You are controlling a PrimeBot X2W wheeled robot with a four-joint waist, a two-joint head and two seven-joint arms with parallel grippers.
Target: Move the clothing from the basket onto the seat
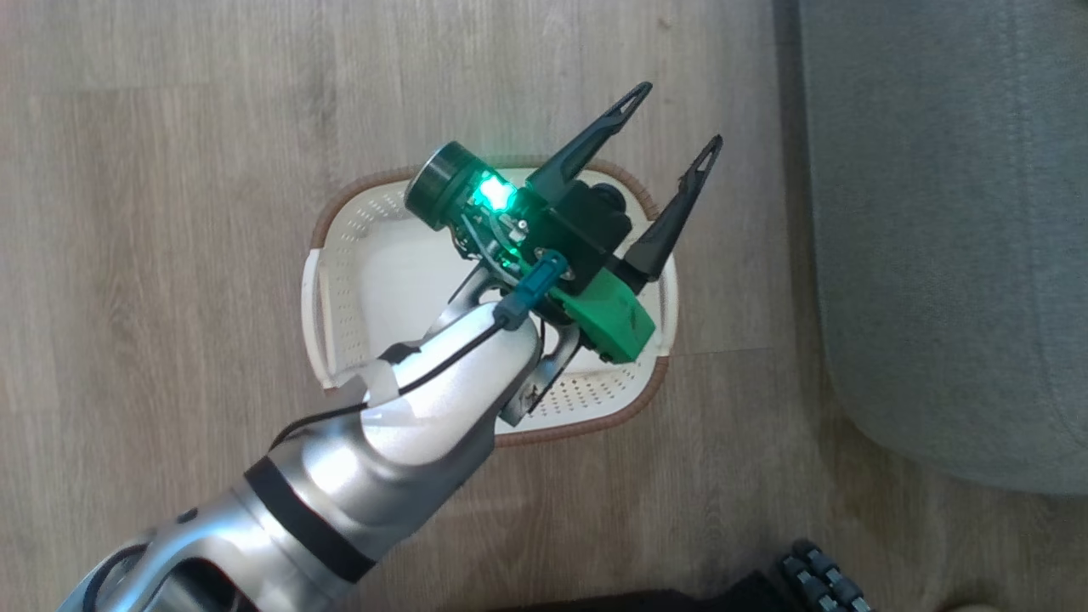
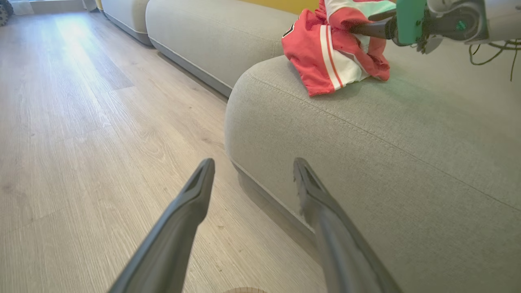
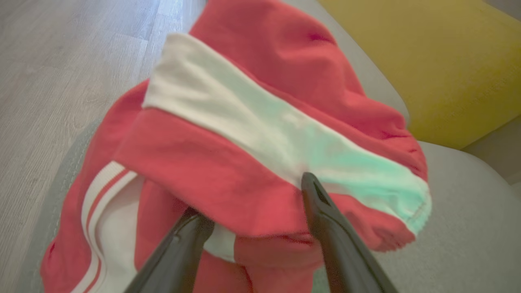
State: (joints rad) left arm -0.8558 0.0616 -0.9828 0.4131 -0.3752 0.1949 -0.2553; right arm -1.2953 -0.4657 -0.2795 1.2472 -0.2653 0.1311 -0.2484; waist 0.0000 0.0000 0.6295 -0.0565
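Clothing on the seat, both grippers spread
Red clothing (image 3: 228, 162) with white stripes lies heaped on the grey seat (image 2: 366, 162), near its rounded corner and across the stitched seam. The right gripper (image 3: 255, 201) has its fingers apart, tips against a red-and-white fold (fabric loose between them, not pinched). The left gripper (image 1: 678, 116) hangs above the basket (image 1: 374, 246), fingers wide apart, pointing toward the seat. The basket stands on the wood floor (image 1: 170, 255) near the seat's edge; a yellow cushion (image 3: 427, 61) sits behind the heap
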